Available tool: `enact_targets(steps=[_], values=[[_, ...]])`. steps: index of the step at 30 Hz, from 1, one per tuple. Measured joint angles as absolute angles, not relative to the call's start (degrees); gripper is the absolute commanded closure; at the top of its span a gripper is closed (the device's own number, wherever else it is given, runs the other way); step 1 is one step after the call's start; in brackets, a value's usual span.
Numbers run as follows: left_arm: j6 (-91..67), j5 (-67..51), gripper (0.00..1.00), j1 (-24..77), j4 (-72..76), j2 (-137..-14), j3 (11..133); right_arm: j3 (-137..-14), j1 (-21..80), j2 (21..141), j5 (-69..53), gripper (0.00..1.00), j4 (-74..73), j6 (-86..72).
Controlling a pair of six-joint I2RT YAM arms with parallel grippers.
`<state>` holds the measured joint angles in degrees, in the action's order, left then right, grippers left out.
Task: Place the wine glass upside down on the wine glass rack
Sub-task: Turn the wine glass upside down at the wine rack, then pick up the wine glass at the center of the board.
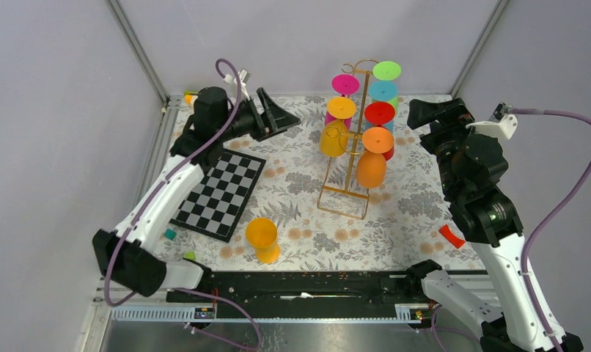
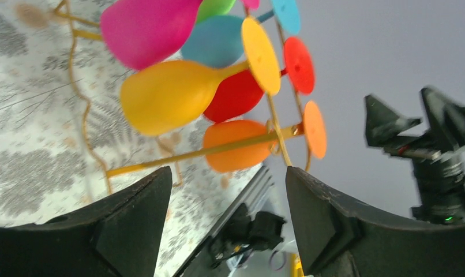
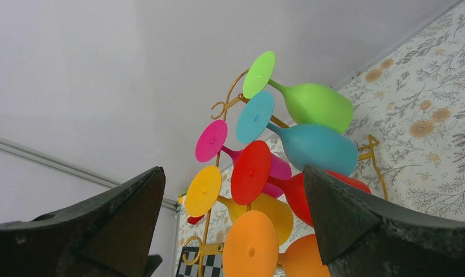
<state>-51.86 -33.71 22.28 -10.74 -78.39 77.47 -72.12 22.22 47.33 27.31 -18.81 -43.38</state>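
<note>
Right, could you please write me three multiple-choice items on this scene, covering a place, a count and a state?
1. Where is the loose orange glass? A hanging with the others; B standing on the tablecloth by the near edge; C on the floor.
2. How many glasses hang on the rack? A four; B six; C eight.
3. How is the left pincer? A shut on a stem; B shut on a wire; C open and empty.
Answers: 1 B, it stands alone on the cloth; 2 B, six can be counted there; 3 C, its fingers stand apart with nothing between.
</note>
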Motion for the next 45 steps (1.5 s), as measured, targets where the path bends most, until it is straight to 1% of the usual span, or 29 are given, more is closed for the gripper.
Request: enact_targets(steps=[5, 11, 20, 25, 32, 38, 41, 45], values=[[-40.7, -30.4, 0.26, 22.4, -20.0, -70.9, 73.9, -72.1, 22.2, 48.4, 26.9, 0.04, -18.8, -43.4], [-29.3, -27.4, 0.27, 23.0, -29.5, -65.2, 71.0, -72.1, 22.2, 49.7, 25.8, 0.05, -18.8, -43.7], [-19.2, -21.8, 0.29, 23.9, -45.7, -58.9, 68.0, -72.0, 22.2, 50.9, 24.1, 0.05, -18.8, -44.7], [-17.7, -19.0, 0.31, 24.1, -54.5, -58.5, 67.0, -71.6, 22.2, 50.9, 23.9, 0.05, -18.8, -44.9], [-16.9, -18.9, 0.35, 24.9, -63.4, -59.4, 65.9, -70.6, 22.2, 50.9, 23.7, 0.05, -18.9, -45.5], [-16.3, -19.0, 0.37, 26.5, -66.0, -60.2, 62.9, -69.7, 22.2, 50.7, 23.4, 0.06, -18.9, -46.2], [-16.3, -19.0, 0.38, 27.5, -66.8, -62.4, 62.4, -69.3, 22.2, 50.4, 23.4, 0.06, -19.0, -46.3], [-16.3, -18.1, 0.43, 29.0, -66.9, -65.9, 62.4, -69.1, 22.2, 50.0, 23.4, 0.06, -19.0, -46.3]])
